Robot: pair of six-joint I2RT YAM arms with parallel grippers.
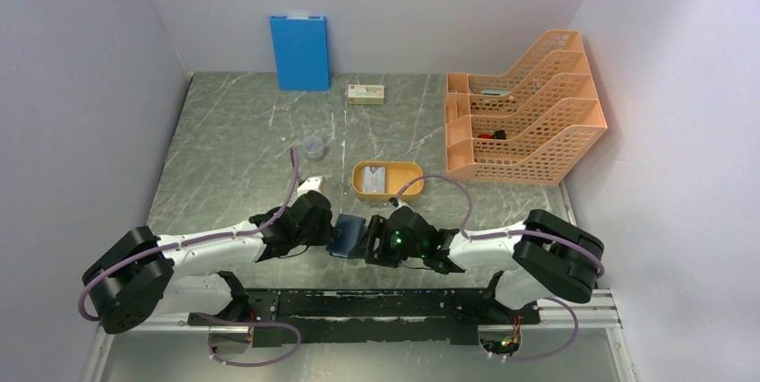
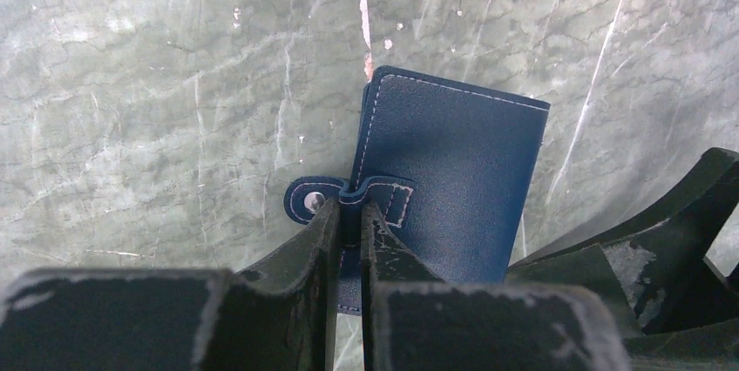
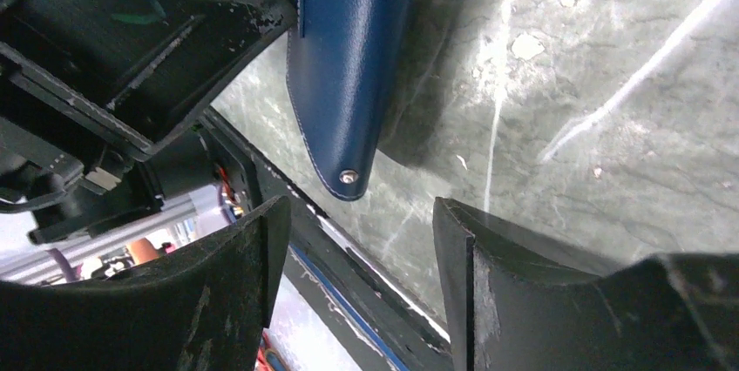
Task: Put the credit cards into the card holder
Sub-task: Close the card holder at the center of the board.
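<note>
While the card holder (image 2: 453, 162) is pinched at its strap (image 2: 383, 194) by the left gripper (image 2: 349, 214), its cover (image 3: 349, 66) should be caught by the partly open right gripper (image 3: 357, 253) beside it

The worktop (image 1: 233, 131) is grey-green marble with white veins. The card holder (image 2: 453, 171) is navy with pale stitching and silver snaps. At the far edge the board (image 1: 300, 52) is bright blue; the lattice rack (image 1: 529, 113) is peach, and the tray (image 1: 408, 177) is orange.
</note>
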